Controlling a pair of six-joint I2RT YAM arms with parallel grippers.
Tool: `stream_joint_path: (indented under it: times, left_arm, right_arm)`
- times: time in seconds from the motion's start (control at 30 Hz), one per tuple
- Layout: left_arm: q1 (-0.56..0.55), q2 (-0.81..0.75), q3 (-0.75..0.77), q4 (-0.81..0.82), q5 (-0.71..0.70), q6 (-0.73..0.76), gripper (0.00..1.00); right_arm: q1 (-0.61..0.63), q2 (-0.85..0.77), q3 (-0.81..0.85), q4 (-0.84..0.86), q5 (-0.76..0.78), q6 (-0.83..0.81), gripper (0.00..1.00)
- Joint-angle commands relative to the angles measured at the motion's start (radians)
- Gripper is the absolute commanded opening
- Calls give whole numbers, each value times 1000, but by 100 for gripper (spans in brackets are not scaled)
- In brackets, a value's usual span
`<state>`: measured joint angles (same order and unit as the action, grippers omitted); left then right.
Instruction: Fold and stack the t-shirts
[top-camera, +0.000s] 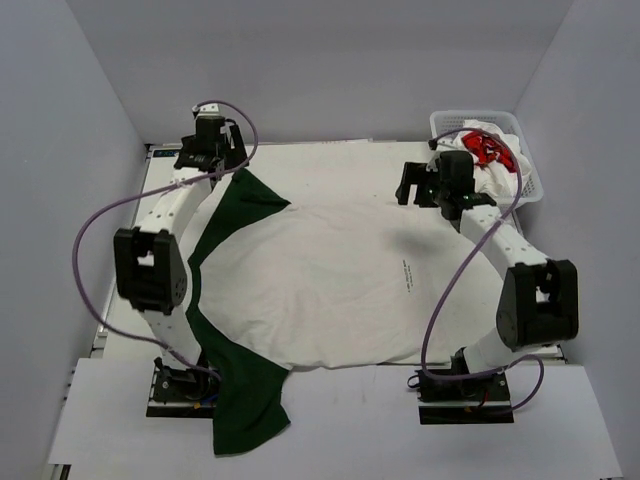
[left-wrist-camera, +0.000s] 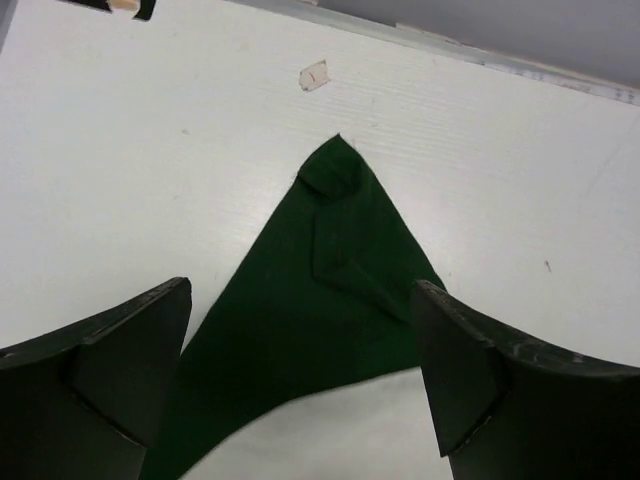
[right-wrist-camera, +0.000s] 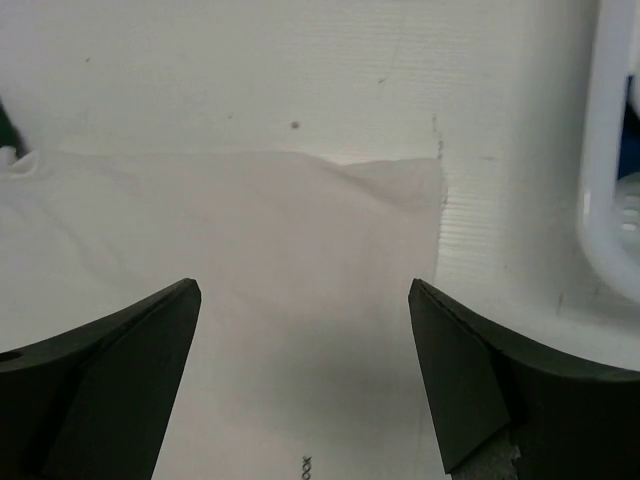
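Left gripper (left-wrist-camera: 300, 300) spread, empty, above the far green sleeve tip (left-wrist-camera: 340, 230); right gripper (right-wrist-camera: 305, 295) likewise spread over the white hem corner (right-wrist-camera: 410, 190). T-shirt (top-camera: 330, 280) lies flat on the tabletop (top-camera: 330, 165), near sleeve (top-camera: 245, 400) trailing past the front edge. Risk: that trailing sleeve's weight could drag the cloth askew during folding.

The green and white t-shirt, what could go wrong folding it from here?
The near green sleeve trails past the left arm's base, so it may snag. The far sleeve tip is creased, which could fold in crooked. The open right gripper sits close to the basket and might bump it.
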<state>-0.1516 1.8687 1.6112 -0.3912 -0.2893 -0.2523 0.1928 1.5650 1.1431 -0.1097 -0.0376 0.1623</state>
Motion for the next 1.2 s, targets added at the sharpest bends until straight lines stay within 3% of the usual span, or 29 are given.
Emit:
stream_joint_path:
  times: [0.0,0.17,0.27,0.43,0.53,0.77,0.97,1.17]
  left_arm:
    - [-11,-136,-165,-4,-53,-54,100]
    - [-11,-238,-419,5,21,-102,100]
    - [-11,-261,-497,26,70,-102,100]
    - [-11,-215,-522,35,97,-111,100]
    - [-11,-135,-496,35,108,-102,100]
    - [-11,119,-294,-63,98,-102,100]
    - [1,323,-64,-112,119,-64,100]
    - [23,731,537,-247,170,33,100]
  right_arm:
    - [45,-52,-74,9,-51,22,90]
    - [106,-43,-141,-25,10,29,90]
    - [149,-14,-144,-70,97,34,90]
    - [177,44,-140,-85,165,75,90]
    - [177,166,-80,-158,232,111,90]
    - [162,358,95,-197,248,144,90]
    - [119,594,371,-297,263,123,90]
    - [59,863,875,-412,151,62,90]
